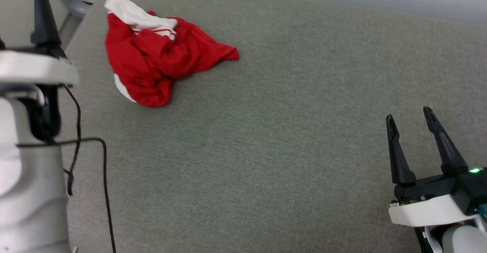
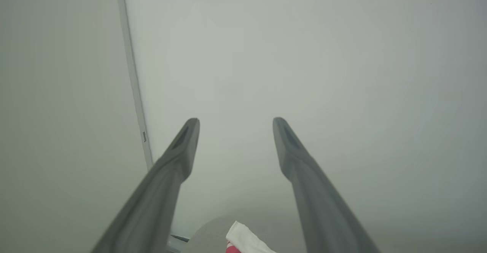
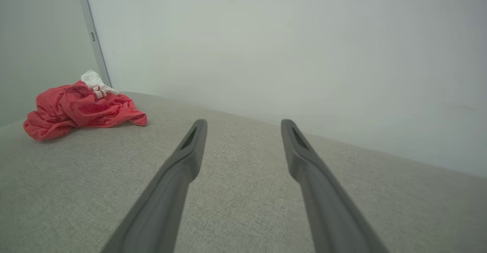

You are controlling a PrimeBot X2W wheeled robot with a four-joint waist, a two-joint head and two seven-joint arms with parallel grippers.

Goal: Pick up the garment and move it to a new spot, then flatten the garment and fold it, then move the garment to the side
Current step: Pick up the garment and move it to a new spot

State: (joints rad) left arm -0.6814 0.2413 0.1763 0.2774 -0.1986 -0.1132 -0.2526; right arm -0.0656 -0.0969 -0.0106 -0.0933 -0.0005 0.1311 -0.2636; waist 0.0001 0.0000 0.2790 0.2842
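Red T-shirt (image 1: 159, 59) crumpled on grey fabric surface (image 1: 266, 150), well ahead-left of right gripper (image 1: 409, 115), near left gripper (image 2: 236, 125). Both grippers spread, empty. Pickup, flattening, folding apparently all pending.

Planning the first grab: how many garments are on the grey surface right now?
1. The garment lies crumpled at the far-left corner of the grey surface, with a white sleeve at its far end. The heap could hide something smaller.

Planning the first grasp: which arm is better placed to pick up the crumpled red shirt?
Likely left. The garment lies on the robot's left side, near the open left gripper; the open right gripper sits well away at the head view's lower right.
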